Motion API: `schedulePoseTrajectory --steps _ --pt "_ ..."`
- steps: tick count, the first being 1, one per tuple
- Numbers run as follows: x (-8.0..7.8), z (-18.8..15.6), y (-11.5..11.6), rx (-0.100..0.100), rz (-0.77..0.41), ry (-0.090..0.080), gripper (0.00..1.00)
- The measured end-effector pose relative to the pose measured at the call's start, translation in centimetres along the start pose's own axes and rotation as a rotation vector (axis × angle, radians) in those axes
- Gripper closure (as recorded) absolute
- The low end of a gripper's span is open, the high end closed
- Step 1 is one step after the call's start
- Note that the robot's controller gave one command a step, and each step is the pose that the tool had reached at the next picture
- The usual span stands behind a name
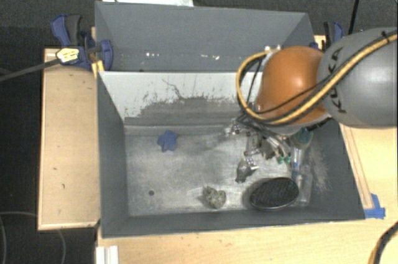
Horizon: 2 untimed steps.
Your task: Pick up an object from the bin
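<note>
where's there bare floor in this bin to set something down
The bin floor is bare on the left, from the blue star-shaped piece down to the front wall, and across the middle to the grey lump. Crowded front right: pincer beside the black oval thing.

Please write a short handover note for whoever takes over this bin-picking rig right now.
Gripper: low in the right part of the bin, just up and left of a black oval thing lying by the front wall. Nothing is visibly held.
Other things: a grey-green lump at the front, left of the oval; a small blue star-shaped piece on the floor towards the left, well apart.
Done: the approach into the bin.
Left: grasp one thing, likely the oval as it is nearest, and lift it out.
</note>
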State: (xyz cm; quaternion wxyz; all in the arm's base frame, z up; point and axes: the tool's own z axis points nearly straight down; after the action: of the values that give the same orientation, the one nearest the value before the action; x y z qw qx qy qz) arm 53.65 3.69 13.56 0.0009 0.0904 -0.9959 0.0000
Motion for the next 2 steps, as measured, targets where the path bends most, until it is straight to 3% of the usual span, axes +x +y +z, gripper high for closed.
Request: schedulePoseTrajectory --steps 1,2 --pt "4.9 5.6 -0.6 0.000 -0.012 -0.008 0.00" --pt "4.7 6.3 3.8 0.002 -0.129 -0.017 0.00"
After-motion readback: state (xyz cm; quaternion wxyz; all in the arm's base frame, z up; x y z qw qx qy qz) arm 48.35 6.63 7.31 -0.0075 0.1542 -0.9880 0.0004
